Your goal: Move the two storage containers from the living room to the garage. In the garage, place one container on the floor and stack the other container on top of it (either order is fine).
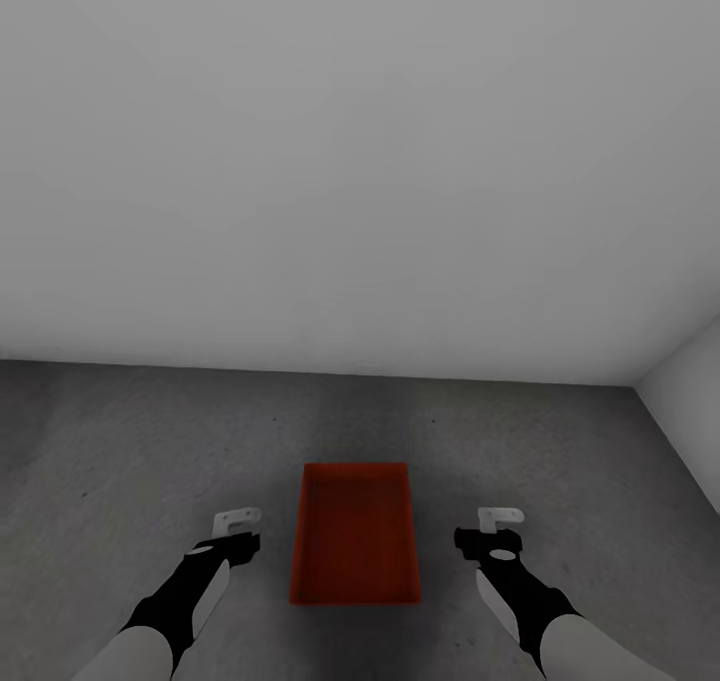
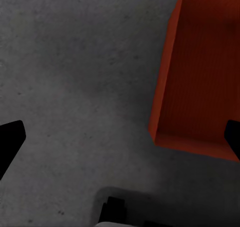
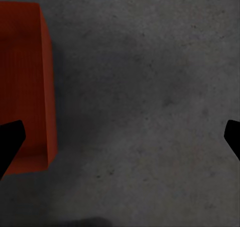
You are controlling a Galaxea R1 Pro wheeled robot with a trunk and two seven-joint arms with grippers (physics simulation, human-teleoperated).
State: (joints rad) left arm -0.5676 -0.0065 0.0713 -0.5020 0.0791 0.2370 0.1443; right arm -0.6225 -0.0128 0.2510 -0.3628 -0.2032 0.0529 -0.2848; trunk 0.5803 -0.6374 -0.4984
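Both arms are built alike — pale grey forearm shells, glossy black wrist housings, a small white angled bracket above each — and the left gripper (image 1: 240, 542) and right gripper (image 1: 478, 541) are tipped with flat black fingers (image 2: 9, 143).

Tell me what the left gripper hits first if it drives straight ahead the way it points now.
Most likely the bare concrete floor. The left gripper is open and points down, and its wrist view centres on floor. The storage container sits off to one side of that line, though one fingertip overlaps its edge, so that finger might clip the rim.
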